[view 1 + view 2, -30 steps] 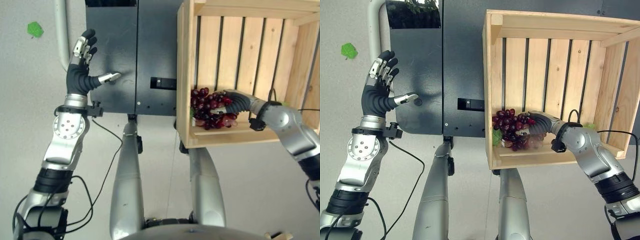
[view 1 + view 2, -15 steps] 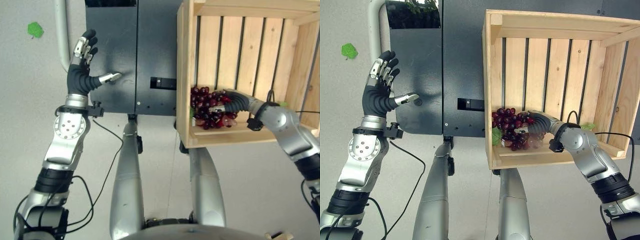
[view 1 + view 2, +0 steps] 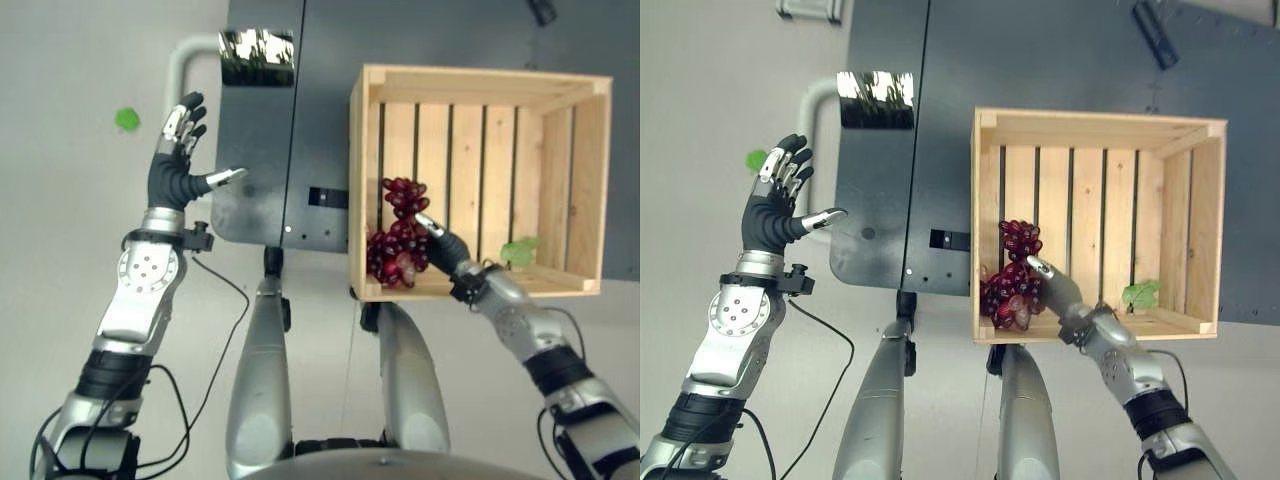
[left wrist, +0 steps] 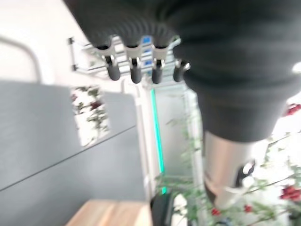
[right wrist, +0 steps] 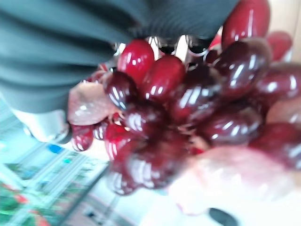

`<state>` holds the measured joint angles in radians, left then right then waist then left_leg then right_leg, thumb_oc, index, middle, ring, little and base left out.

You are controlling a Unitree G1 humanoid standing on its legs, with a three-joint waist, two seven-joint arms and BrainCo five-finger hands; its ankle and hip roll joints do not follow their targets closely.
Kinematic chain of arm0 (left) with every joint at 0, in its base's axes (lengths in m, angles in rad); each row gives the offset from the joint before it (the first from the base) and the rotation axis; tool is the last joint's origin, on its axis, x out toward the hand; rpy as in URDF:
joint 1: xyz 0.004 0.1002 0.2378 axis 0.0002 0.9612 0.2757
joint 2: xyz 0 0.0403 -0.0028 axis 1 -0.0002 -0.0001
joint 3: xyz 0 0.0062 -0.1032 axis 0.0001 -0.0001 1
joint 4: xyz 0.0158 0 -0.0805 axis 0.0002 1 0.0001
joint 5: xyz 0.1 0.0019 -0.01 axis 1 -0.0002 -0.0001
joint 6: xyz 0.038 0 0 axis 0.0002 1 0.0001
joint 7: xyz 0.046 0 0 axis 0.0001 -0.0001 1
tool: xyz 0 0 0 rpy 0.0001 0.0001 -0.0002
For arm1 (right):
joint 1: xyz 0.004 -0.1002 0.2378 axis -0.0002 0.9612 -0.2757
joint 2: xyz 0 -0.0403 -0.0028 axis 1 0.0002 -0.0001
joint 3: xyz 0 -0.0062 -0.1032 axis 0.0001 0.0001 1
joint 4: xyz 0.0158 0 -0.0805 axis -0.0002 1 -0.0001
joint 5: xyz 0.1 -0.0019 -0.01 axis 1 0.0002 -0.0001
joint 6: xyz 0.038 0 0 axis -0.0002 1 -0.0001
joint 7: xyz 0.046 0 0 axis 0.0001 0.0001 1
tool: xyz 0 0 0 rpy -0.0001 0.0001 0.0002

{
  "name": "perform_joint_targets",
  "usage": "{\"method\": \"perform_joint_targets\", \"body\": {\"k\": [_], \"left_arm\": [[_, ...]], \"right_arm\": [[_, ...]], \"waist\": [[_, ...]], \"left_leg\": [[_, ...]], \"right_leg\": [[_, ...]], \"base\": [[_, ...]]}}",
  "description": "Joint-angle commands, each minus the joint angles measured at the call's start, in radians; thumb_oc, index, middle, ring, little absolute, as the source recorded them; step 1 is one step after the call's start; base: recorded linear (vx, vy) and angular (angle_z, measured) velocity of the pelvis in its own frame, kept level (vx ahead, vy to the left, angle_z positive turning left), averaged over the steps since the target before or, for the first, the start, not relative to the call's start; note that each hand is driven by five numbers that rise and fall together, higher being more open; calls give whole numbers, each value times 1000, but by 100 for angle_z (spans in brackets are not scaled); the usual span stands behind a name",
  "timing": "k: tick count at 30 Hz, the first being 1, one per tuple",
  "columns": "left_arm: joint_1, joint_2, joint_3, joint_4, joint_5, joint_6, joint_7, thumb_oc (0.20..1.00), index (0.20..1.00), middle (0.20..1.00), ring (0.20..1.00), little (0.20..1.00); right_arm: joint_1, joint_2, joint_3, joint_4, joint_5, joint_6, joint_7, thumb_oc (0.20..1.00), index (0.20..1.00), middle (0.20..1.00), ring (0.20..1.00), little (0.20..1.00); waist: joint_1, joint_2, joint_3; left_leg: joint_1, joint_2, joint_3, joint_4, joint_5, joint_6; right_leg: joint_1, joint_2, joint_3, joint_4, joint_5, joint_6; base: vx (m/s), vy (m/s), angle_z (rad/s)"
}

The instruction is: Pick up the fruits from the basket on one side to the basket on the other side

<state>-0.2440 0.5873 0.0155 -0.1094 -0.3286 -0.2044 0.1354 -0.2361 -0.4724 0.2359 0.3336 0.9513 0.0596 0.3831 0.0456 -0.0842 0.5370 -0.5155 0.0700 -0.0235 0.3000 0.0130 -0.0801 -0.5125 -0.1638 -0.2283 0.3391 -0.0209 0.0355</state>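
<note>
A bunch of dark red grapes [image 3: 398, 240] hangs at the left front corner of an open wooden crate [image 3: 480, 78]. My right hand [image 3: 440, 246] reaches into the crate from below, its fingers closed on the bunch. Up close in the right wrist view the grapes [image 5: 188, 103] press against the hand's dark cover. My left hand [image 3: 172, 172] is raised well left of the crate, fingers straight and thumb spread, holding nothing; its fingers [image 4: 134, 70] show straight in the left wrist view.
A green leaf [image 3: 518, 250] lies at the crate's right front. A dark panel [image 3: 260, 160] stands between my left hand and the crate, with a pale pipe [image 3: 180, 55] at its left edge. A small green scrap [image 3: 126, 118] lies on the floor at the left.
The whole picture has shifted and the crate looks smaller, so the camera moved. My right forearm now comes up more steeply and the grapes hang in a taller bunch. The left hand keeps its pose.
</note>
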Motion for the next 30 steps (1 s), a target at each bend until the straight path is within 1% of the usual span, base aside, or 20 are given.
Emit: {"method": "perform_joint_targets", "body": {"k": [1,4,6,7,8,10,13,14,15,19,20,21,23,25,29,30], "left_arm": [[21,-28,49,-41,-43,-76,-13,1000,1000,1000,1000,1000],[55,-50,65,-51,-46,-79,-25,1000,1000,1000,1000,1000],[74,-62,74,-58,-49,-82,-33,1000,1000,1000,1000,1000],[73,-62,74,-59,-49,-82,-33,1000,1000,1000,1000,1000],[96,-74,85,-66,-48,-85,-41,1000,1000,1000,1000,1000],[111,-87,90,-65,-50,-87,-48,1000,1000,1000,1000,1000],[134,-100,101,-59,-51,-93,-55,1000,1000,1000,1000,1000],[135,-100,101,-59,-51,-92,-55,1000,1000,1000,1000,1000],[144,-109,106,-54,-58,-95,-58,1000,1000,1000,1000,1000],[164,-116,120,-47,-56,-100,-55,1000,1000,1000,1000,1000],[165,-116,120,-47,-56,-100,-55,1000,1000,1000,1000,1000],[177,-118,130,-47,-54,-101,-46,1000,1000,1000,1000,1000],[183,-122,132,-48,-52,-102,-43,1000,1000,1000,1000,1000],[201,-132,136,-58,-51,-101,-46,1000,1000,1000,1000,1000],[198,-132,134,-48,-57,-100,-37,1000,1000,1000,1000,1000],[207,-125,138,-56,-28,-102,-37,1000,1000,1000,1000,1000]], "right_arm": [[58,58,5,-104,141,-41,26,200,200,200,200,200],[90,93,-27,-124,185,-51,19,200,200,200,200,200],[111,105,-46,-140,201,-58,14,200,200,200,200,200],[110,105,-46,-141,201,-58,14,200,200,200,200,200],[128,113,-60,-155,207,-59,12,200,200,200,200,200],[148,130,-81,-160,213,-61,12,200,200,200,200,200],[183,149,-104,-162,229,-70,8,200,200,200,200,200],[184,149,-104,-163,229,-70,8,200,200,200,200,200],[200,165,-115,-162,241,-73,6,200,200,200,200,200],[221,196,-132,-173,264,-90,-5,200,200,200,200,200],[222,196,-131,-173,264,-90,-6,200,200,200,200,200],[234,199,-135,-201,266,-94,-8,200,200,200,200,200],[244,200,-133,-216,266,-94,-10,200,200,200,200,200],[255,197,-148,-260,268,-97,-10,200,200,200,200,200],[258,195,-162,-301,267,-118,-29,200,200,200,200,200],[266,192,-177,-309,261,-119,-30,200,200,200,200,200]], "waist": [[-4,28,-17],[0,35,-17],[-1,39,-17],[-2,39,-17],[0,42,-17],[-4,43,-22],[-8,45,-67],[-9,45,-67],[-11,46,-95],[-14,48,-151],[-14,48,-151],[-16,45,-169],[-18,45,-175],[-25,46,-196],[-35,49,-198],[-38,49,-209]], "left_leg": [[46,-54,8,-48,9,38],[115,-55,11,-57,0,37],[152,-52,14,-57,-7,35],[149,-53,13,-59,-2,35],[193,-51,15,-54,-17,34],[231,-48,16,-56,-25,33],[265,-49,15,-68,-31,32],[267,-49,15,-69,-32,32],[286,-49,18,-75,-37,31],[327,-47,23,-92,-45,31],[328,-47,24,-93,-45,31],[341,-43,25,-97,-49,31],[351,-42,27,-101,-51,31],[366,-40,33,-109,-55,31],[356,-41,38,-91,-63,27],[364,-38,40,-95,-63,26]], "right_leg": [[108,-28,-17,-98,28,85],[178,-31,-23,-102,16,86],[209,-34,-26,-92,4,86],[207,-34,-27,-95,8,86],[246,-37,-28,-77,-12,87],[282,-36,-31,-64,-27,88],[316,-30,-36,-74,-33,88],[317,-30,-37,-75,-33,88],[337,-26,-40,-84,-35,89],[373,-15,-38,-105,-43,88],[374,-15,-38,-106,-43,88],[383,-13,-36,-105,-45,88],[389,-13,-35,-105,-47,87],[402,-14,-35,-108,-54,88],[387,-18,-37,-83,-56,88],[395,-13,-39,-94,-57,90]], "base": [[77,-6,-9],[55,-6,-5],[26,3,-1],[64,4,2],[64,-1,2],[87,-8,3],[76,-4,7],[90,-15,3],[94,-11,1],[89,-5,-1],[72,-11,-3],[63,-10,-3],[64,-7,-4],[61,-12,-7],[21,3,-2],[93,0,-1]]}}
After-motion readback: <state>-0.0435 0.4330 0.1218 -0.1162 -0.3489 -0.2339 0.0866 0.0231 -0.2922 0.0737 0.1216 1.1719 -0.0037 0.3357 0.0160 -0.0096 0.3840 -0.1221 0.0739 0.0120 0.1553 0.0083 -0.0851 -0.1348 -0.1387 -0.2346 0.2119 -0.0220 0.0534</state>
